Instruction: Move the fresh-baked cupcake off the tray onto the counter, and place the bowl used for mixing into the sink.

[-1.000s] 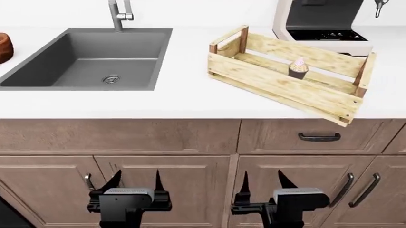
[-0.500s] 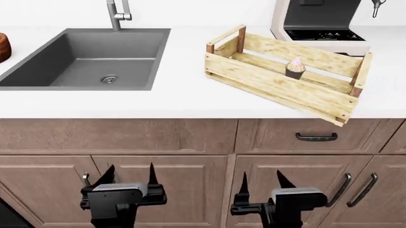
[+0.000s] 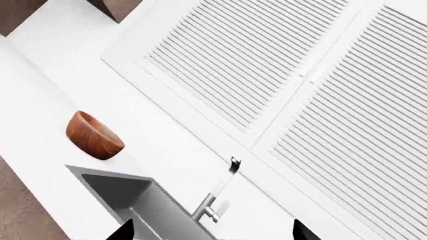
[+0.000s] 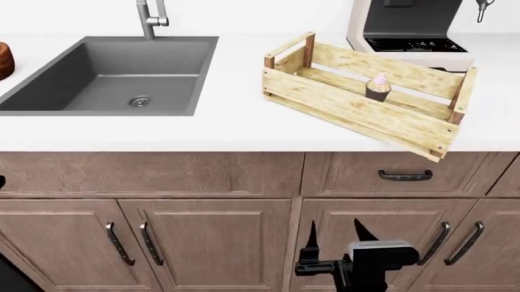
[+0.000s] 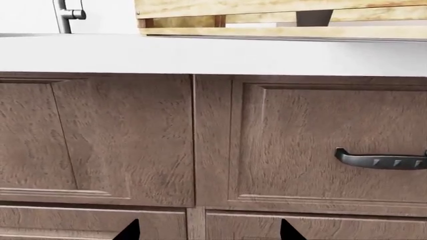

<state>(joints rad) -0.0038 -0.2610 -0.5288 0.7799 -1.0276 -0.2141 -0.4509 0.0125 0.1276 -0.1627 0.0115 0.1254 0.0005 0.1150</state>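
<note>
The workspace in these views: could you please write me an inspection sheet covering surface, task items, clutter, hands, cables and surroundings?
Surface: white counter over brown cabinets, nothing spilled.
Job's things: cupcake upright inside the slatted tray, which sits angled at the counter's right. Bowl on the counter beside the sink, at the side away from the tray. Sink basin holds only its drain.
Clutter: coffee machine behind the tray.
Hands: right hand low before the cabinet doors, open, holding nothing. Left hand out of the head view; its wrist view shows spread fingertips aimed toward bowl and faucet.
Cables: nothing seen.
Surroundings: white louvred panels behind the counter.
</note>
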